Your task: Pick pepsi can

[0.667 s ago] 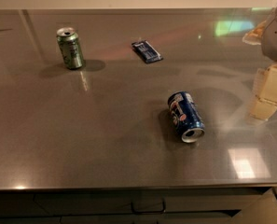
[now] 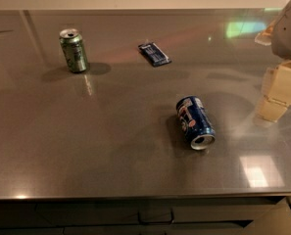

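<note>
The step in hand looks like the approach to the grasp. The dark blue aluminium pepsi can with its red-white-blue logo (image 2: 195,122) lies on its side on the grey, glossy table (image 2: 110,146), right of centre. Its silver open end points toward the near edge and slightly right. A can lying like this will probably roll if nudged. So the cream-coloured, blocky gripper (image 2: 277,94) would do best to come over the middle of the body and lower straight down. It should then close across the round sides, square to the can's long axis.

The gripper hangs at the right edge of the view, partly cut off. The jaws stand wide open, and nothing appears to be held. The can lies to the left of the jaws and a little nearer the front edge, clearly apart, with bare table between.

The upright green drink can (image 2: 74,50) and the flat dark blue snack packet (image 2: 155,54) sit well away at the back.
</note>
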`<state>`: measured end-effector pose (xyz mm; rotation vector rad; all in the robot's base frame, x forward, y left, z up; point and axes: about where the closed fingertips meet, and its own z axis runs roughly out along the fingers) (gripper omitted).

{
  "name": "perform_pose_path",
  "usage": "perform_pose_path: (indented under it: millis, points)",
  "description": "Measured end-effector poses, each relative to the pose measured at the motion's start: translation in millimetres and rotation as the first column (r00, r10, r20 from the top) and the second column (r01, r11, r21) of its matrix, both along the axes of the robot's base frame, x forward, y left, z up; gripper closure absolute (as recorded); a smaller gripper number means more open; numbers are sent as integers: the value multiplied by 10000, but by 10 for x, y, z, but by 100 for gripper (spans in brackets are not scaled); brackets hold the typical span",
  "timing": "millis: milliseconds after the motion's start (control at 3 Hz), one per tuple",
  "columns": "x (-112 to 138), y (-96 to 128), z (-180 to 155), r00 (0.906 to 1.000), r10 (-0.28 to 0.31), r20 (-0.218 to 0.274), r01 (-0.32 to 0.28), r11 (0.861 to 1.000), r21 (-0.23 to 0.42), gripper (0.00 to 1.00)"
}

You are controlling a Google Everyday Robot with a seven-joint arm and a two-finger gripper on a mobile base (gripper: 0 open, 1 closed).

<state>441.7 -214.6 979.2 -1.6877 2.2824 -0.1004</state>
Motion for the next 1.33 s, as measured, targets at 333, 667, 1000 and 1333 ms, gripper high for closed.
perform_pose_path:
  millis: [333, 667, 1000, 1333]
  points:
    - [26, 242, 24, 9976, -693, -16, 694, 9972, 273, 0]
    - [152, 525, -8, 9847, -1743, -55, 1741, 9805, 916, 0]
    - [267, 745, -139, 9508, -3086, -266, 3089, 9380, 1571, 0]
    - [336, 830, -355, 8932, -4444, -680, 4490, 8737, 1874, 0]
